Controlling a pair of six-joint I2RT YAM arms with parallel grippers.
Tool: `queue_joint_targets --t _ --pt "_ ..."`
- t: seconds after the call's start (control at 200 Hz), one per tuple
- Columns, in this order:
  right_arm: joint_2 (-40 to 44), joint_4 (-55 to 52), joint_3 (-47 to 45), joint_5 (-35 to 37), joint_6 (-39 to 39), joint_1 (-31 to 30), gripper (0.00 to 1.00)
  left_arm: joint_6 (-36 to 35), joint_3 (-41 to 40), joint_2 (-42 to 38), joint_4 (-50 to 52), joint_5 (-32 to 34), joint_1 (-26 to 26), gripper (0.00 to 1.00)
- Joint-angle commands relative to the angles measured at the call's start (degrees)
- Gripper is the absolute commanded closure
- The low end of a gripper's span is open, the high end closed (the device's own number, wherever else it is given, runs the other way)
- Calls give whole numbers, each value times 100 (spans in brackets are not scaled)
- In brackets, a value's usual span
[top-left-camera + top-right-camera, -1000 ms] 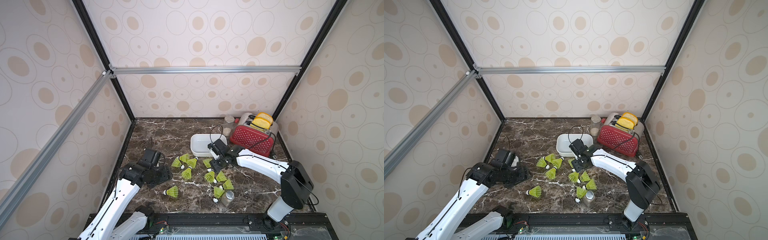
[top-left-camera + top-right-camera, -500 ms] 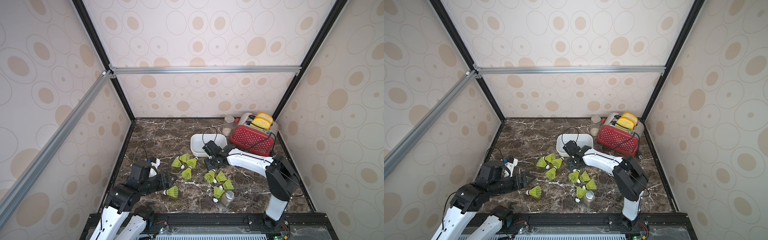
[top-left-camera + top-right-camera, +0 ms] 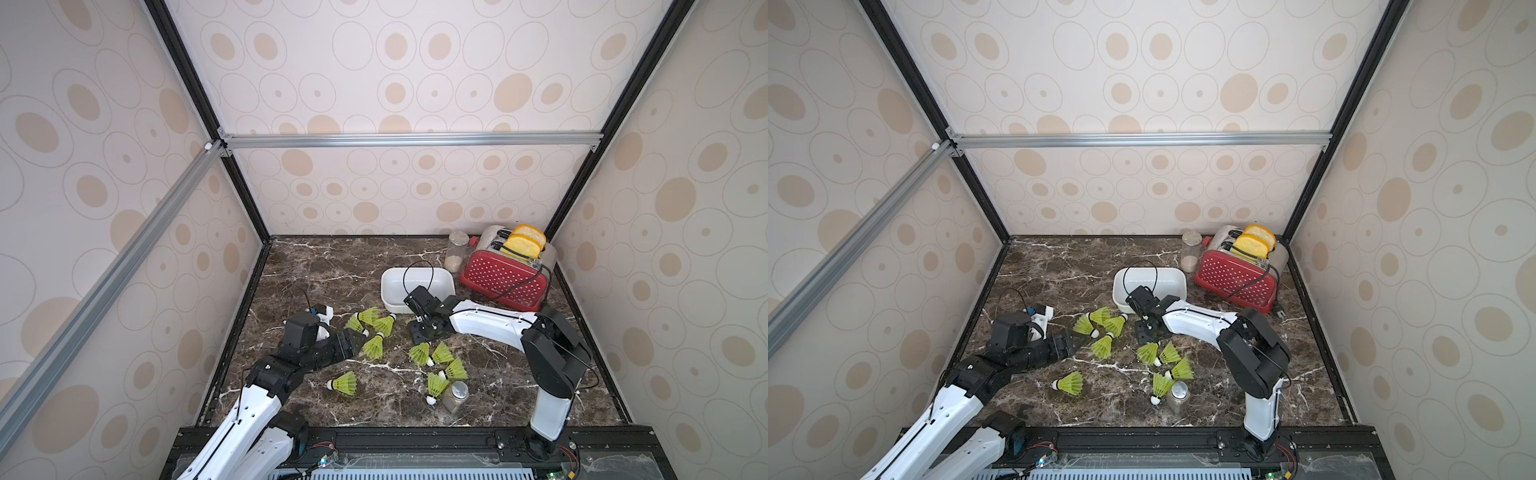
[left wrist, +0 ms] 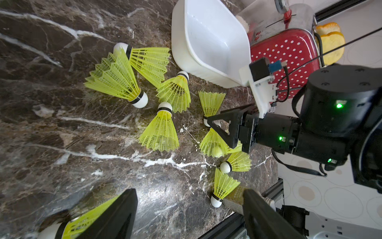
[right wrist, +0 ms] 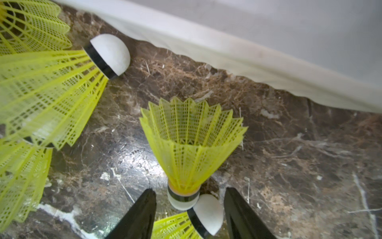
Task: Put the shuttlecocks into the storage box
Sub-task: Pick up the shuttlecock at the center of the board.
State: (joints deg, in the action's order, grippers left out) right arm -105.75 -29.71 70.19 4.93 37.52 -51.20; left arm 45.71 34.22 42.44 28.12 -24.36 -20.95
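Note:
Several neon yellow-green shuttlecocks lie on the dark marble in front of the white storage box (image 3: 440,282), which holds none of them. My right gripper (image 5: 190,209) is low beside the box and open. The white tips of an upright shuttlecock (image 5: 192,144) and of a second shuttlecock (image 5: 208,213) sit between its fingers with gaps on both sides. My left gripper (image 4: 190,217) is open and empty, close to a group of four shuttlecocks (image 3: 374,347). A lone shuttlecock (image 3: 345,382) lies nearer the front, and more shuttlecocks (image 3: 440,353) lie near my right arm.
A red dotted toaster (image 3: 503,282) with bread slices stands at the back right, its black cord trailing forward. A glass jar (image 3: 457,251) stands beside it. A small shaker (image 3: 455,397) lies near the front against a shuttlecock. Patterned walls close in three sides.
My left gripper has swung right toward the group of four shuttlecocks and opened wider. My right gripper has shifted slightly left and lowered over a shuttlecock, its jaws narrowing a little.

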Motion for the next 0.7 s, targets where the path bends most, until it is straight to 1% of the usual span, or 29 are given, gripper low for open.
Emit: queue_joint_targets --t 0.0,0.22,0.471,0.696 --pt "-127 55 -121 -18 155 -40 43 91 33 34 -568 19 -23 17" --pt "-276 124 -61 -12 205 -41 44 34 -14 -42 -436 -7 -23 17" --pt "-415 216 0 22 234 -31 50 -1 24 -87 -292 -16 -23 17" --pt "-441 264 73 126 191 -31 51 -30 50 -113 -221 -59 -21 17"
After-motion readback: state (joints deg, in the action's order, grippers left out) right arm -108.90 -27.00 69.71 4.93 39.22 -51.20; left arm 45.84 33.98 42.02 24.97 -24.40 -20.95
